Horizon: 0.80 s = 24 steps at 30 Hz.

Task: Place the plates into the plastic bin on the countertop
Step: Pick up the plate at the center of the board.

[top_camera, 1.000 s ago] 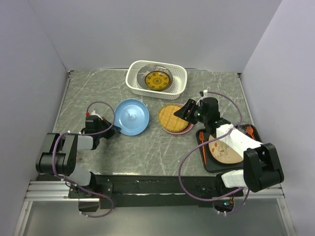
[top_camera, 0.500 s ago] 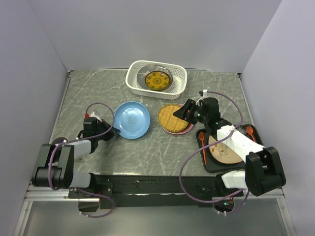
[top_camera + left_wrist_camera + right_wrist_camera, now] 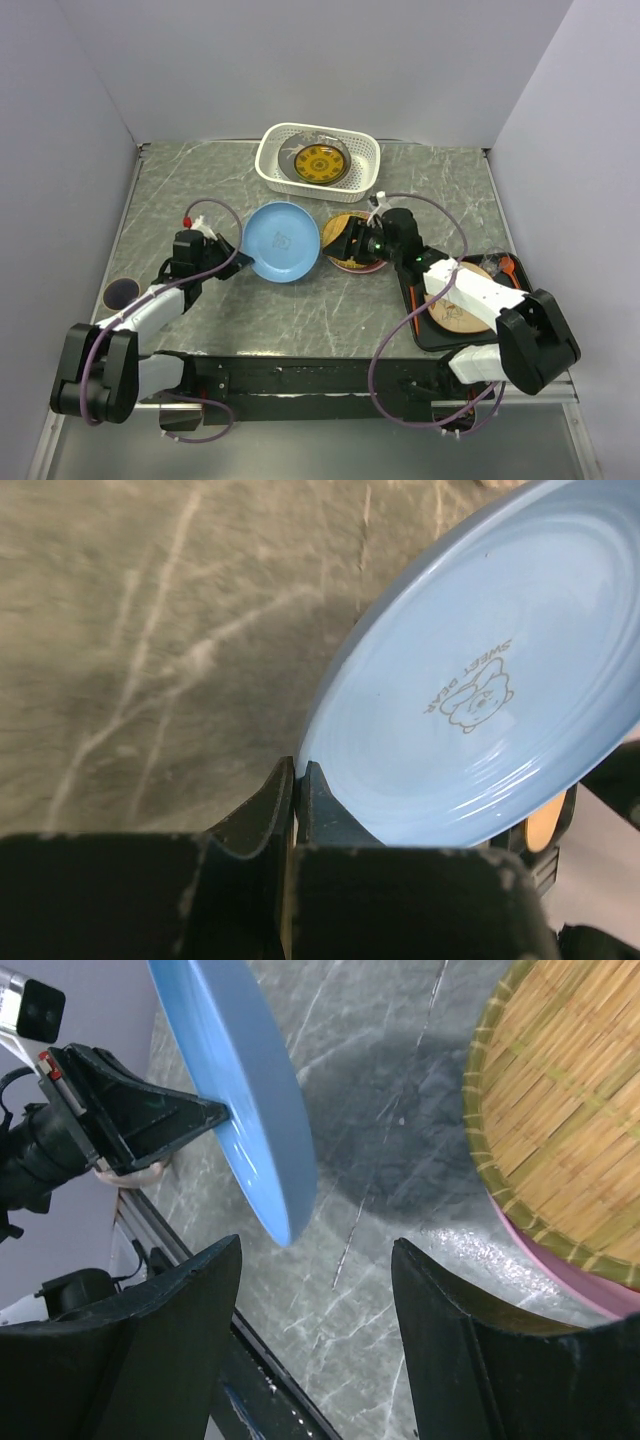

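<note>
Grey marble countertop (image 3: 300, 310), lilac walls (image 3: 300, 60), L hand (image 3: 297, 780) pinching blue plate (image 3: 283, 240) rim, R hand (image 3: 315, 1260) spread wide.

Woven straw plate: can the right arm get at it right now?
Probably yes. The right gripper is open just beside the woven straw plate, whose top is bare. The blue plate, pinched by the left gripper, hangs tilted close by, so room is tight.
</note>
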{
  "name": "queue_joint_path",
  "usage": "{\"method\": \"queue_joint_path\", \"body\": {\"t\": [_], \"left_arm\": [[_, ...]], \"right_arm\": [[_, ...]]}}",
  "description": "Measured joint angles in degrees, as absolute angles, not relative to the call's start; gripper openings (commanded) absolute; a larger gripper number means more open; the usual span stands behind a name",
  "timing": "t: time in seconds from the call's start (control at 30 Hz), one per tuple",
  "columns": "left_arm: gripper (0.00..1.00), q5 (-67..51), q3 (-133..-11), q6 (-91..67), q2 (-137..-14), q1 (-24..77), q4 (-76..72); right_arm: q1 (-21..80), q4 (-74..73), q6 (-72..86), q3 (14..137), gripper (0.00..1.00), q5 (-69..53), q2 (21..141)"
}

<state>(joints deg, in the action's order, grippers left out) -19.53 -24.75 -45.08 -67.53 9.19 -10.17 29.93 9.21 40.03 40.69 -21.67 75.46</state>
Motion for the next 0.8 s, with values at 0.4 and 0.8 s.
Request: {"method": "queue_joint_path", "body": {"t": [0.4,0.8], "left_arm": [[0.01,-19.4,-25.1,-46.3,-67.5,15.3,-10.0],[0.01,-19.0,-25.1,-46.2,-65.4,16.0,-9.2]], "right_arm": [[33.8,10.5,42.0,40.7,0.65,-18.9,77.2],[34.3,9.7,42.5,40.7,0.04,-15.0,79.0]]}}
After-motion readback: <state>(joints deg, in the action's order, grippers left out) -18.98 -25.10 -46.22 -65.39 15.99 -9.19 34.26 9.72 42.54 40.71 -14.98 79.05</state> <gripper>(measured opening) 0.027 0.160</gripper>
